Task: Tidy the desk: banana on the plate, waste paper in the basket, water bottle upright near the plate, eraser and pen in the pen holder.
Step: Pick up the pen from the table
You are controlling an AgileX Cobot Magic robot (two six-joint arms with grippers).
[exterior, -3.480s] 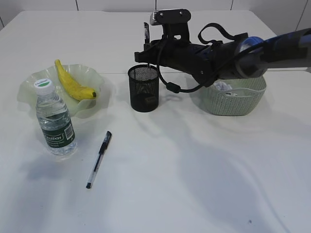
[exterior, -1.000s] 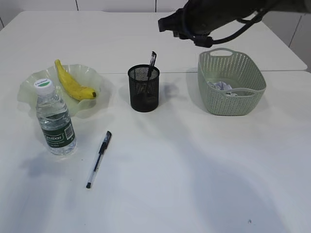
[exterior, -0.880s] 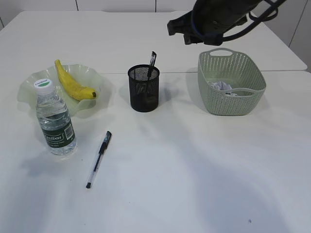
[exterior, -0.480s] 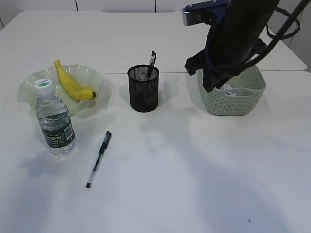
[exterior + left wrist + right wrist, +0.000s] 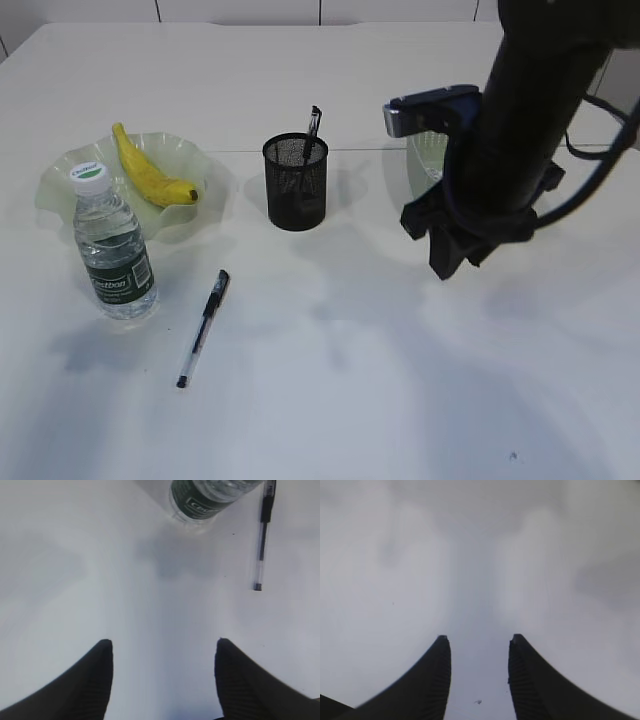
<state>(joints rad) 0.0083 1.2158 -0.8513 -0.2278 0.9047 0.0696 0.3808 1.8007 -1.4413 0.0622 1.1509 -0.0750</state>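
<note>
matt white table (image 5: 330, 400) bearing a clear glossy plastic water bottle (image 5: 113, 250), black wire-mesh metal pen holder (image 5: 295, 182), translucent pale-green glassy plate (image 5: 60, 185) under a smooth-skinned banana (image 5: 150, 172), clear plastic pen (image 5: 203, 328), and ribbed matt-black tool fingers (image 5: 432, 680).

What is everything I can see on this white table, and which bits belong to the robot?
Banana: one, yellow, lying on the plate.
Plate: one, pale green with a wavy rim, far left.
Water bottle: one, clear with a green label and white cap, upright in front of the plate.
Pen on the table: one, dark, lying flat right of the bottle.
Pen holder: one, black mesh, centre, with a pen standing in it.
Basket: one, pale green, mostly hidden behind the right arm.
Table: one, white.
Left gripper: black, open, empty, above the table.
Right gripper: black, open, empty, above bare table.
</note>
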